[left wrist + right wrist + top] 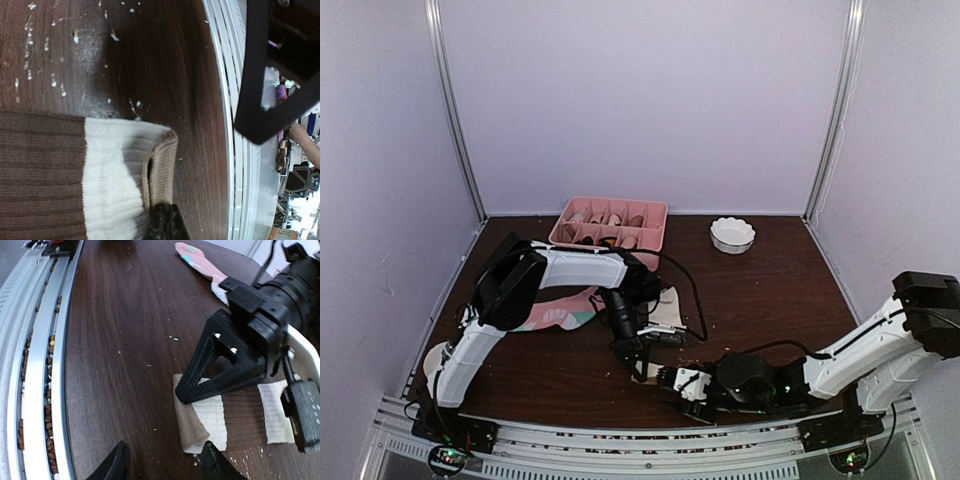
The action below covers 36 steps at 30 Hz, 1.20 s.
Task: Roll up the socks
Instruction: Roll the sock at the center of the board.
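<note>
The cream sock lies flat near the table's front edge, with a brown band across its middle. Its near end is folded over into a tan roll. My left gripper points down onto that fold, shut on the folded edge. It shows as a black wedge in the right wrist view. My right gripper is low beside the roll and open, its right finger just at the roll's end, bare table between the fingers. The pink sock lies flat further back, under the left arm.
A pink divided tray holding rolled items stands at the back of the table, with a small white bowl to its right. A metal rail runs along the near edge. White lint flecks dot the dark wood.
</note>
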Tool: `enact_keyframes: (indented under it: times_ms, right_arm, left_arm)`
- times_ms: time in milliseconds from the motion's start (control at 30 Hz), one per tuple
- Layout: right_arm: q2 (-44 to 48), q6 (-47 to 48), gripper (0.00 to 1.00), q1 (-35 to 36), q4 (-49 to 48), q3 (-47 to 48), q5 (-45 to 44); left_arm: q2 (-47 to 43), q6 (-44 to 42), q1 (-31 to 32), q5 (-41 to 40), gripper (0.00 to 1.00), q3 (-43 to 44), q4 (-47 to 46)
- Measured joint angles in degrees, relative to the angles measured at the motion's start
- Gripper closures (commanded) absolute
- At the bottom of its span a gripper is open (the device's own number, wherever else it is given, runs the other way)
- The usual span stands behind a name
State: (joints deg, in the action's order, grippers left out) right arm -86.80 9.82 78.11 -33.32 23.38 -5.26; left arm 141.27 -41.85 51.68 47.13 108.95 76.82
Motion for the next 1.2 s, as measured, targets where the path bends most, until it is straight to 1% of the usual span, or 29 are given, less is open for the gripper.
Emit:
enact_keyframes:
  times_ms: [167,400,867,1033,1133,1200]
  right_arm:
    - [-6.4,5.66,0.62,-0.37,3.5,5.6,1.33]
    - [-10.4,9.81,0.67,-2.08,5.44,8.33,2.29]
    - [-11.41,12.55,0.7,-3.08,7.13,10.21,2.45]
    - [-11.89,12.79,0.77,-4.44,7.61,10.8,2.99]
    - [-12.33,12.2,0.82,-5.49,7.41,10.99,4.17]
    - [-12.44,11.45,0.88,-5.92,7.34,10.99,5.03]
  left_arm:
    - [0.61,-0.28,0.0,0.11,0.99,0.83,1.31]
    - [0.61,-0.39,0.0,0.02,0.99,0.9,1.4]
    - [0.7,-1.14,0.0,-0.17,0.99,0.9,1.53]
    - [0.72,-1.16,0.0,-0.2,0.98,0.9,1.68]
    - [0.72,-1.2,0.0,-0.24,0.94,0.92,1.88]
    - [0.72,-1.29,0.0,-0.24,0.9,0.94,2.01]
